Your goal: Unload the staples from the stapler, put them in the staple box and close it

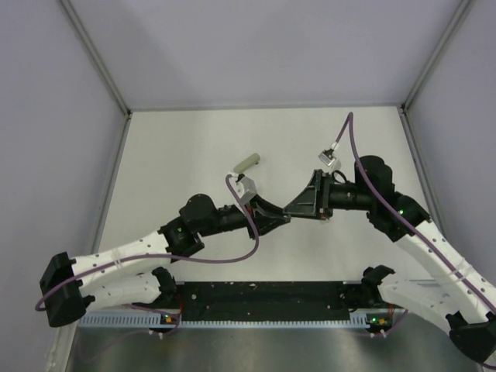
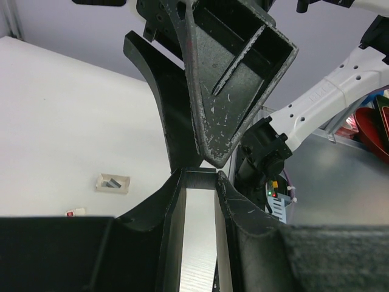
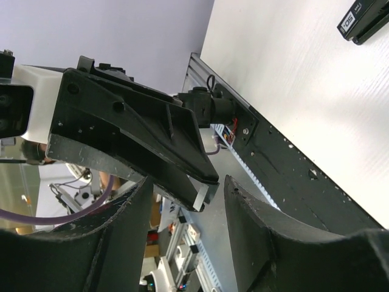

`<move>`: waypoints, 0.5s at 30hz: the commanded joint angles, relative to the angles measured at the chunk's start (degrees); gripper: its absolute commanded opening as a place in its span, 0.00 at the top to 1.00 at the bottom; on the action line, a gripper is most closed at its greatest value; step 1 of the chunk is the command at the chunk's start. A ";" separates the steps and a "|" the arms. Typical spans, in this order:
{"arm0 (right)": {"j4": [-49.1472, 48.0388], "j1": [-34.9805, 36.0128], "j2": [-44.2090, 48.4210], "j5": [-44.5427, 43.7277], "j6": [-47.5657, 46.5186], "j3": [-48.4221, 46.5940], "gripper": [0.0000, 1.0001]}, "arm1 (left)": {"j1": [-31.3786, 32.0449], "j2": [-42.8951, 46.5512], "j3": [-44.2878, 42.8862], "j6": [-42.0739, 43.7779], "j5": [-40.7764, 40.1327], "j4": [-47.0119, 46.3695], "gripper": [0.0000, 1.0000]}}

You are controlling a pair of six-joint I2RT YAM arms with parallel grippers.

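White matte tabletop (image 1: pixel 194 147) boxed in by lavender-grey walls (image 1: pixel 256 46), black slotted rail (image 1: pixel 263 294) along near edge. Over table middle, tip to tip: left gripper (image 1: pixel 280 218) and right gripper (image 1: pixel 293 208). Beyond them, just left of middle, pale green rounded stick (image 1: pixel 246 163). In left wrist view only: silvery finely ridged flat strip of staples (image 2: pixel 197 231) clamped in left jaws; small pale open box (image 2: pixel 113 182) with dark grey bits, on the table. In right wrist view only: slim black stapler with white label (image 3: pixel 363 21), flat on the table, well apart from both grippers; right jaws apart, straddling left tip.
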State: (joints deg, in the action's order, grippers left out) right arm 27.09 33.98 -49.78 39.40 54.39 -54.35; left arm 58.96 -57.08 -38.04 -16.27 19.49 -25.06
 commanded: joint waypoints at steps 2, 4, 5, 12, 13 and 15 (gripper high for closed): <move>-2.75 0.56 0.12 0.94 1.16 0.99 0.50 | 0.28 2.15 0.51 1.51 0.91 -5.61 1.00; -2.75 0.57 0.03 0.94 1.24 1.44 0.50 | 0.11 2.58 0.51 1.68 0.99 -6.05 1.00; -2.83 0.56 0.03 1.12 1.33 1.44 0.50 | 0.19 2.59 0.51 1.77 0.91 -6.23 1.00; -5.20 0.56 -0.41 3.23 3.26 1.87 0.52 | 0.19 1.54 0.34 2.21 1.08 -7.63 1.00; -5.64 0.56 -0.23 3.58 3.79 2.14 0.53 | 0.28 1.18 0.34 2.30 1.25 -7.81 1.00; -6.17 0.57 -0.23 3.76 4.14 2.32 0.56 | 0.19 0.48 0.16 2.47 1.26 -7.90 1.00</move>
State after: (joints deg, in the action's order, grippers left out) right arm 24.60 33.98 -50.09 41.32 56.69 -52.56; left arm 58.98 -55.79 -37.58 -14.83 19.97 -28.77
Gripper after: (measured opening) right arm 0.465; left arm 0.277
